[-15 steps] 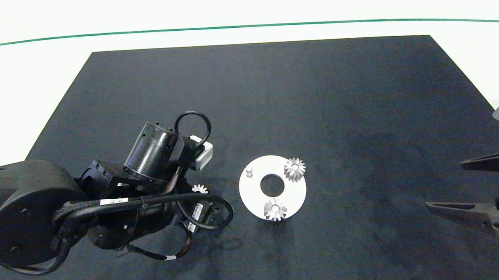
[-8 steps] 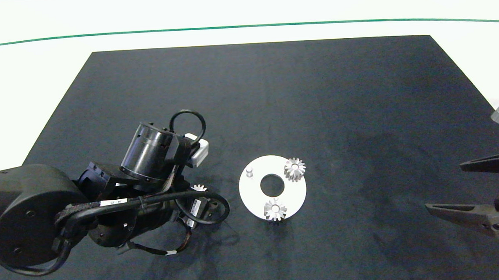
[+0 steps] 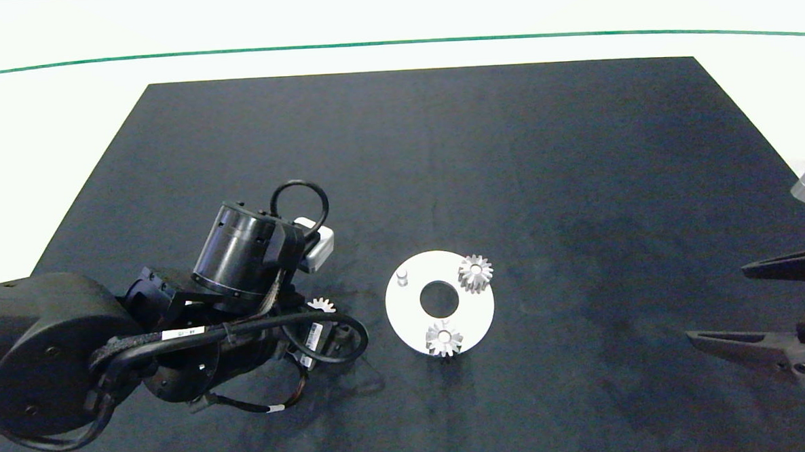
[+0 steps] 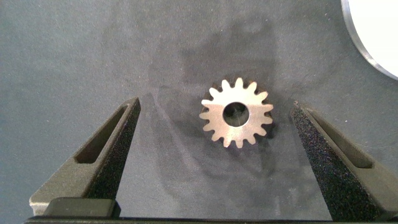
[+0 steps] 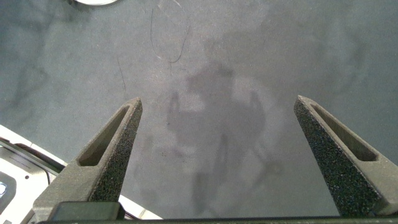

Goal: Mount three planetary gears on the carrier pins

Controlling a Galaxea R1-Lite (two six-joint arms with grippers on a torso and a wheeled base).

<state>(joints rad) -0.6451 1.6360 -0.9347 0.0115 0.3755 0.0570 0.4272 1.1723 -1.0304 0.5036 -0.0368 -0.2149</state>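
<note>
Only dark mat [image 3: 440, 149] around disc [image 3: 474, 314]

The loose gear [image 4: 236, 121] is shiny, smooth metal. The round disc [image 3: 440, 302] looks white, smooth and flat. The mat [image 3: 508, 153] is dark, dull cloth with faint smudges. The left gripper [image 4: 217, 149] has dark fingers with rough, grainy pads [image 4: 317, 152].

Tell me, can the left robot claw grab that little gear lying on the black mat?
Probably yes: the left gripper is open, the loose gear lies flat between its fingers, and nothing blocks it.
</note>
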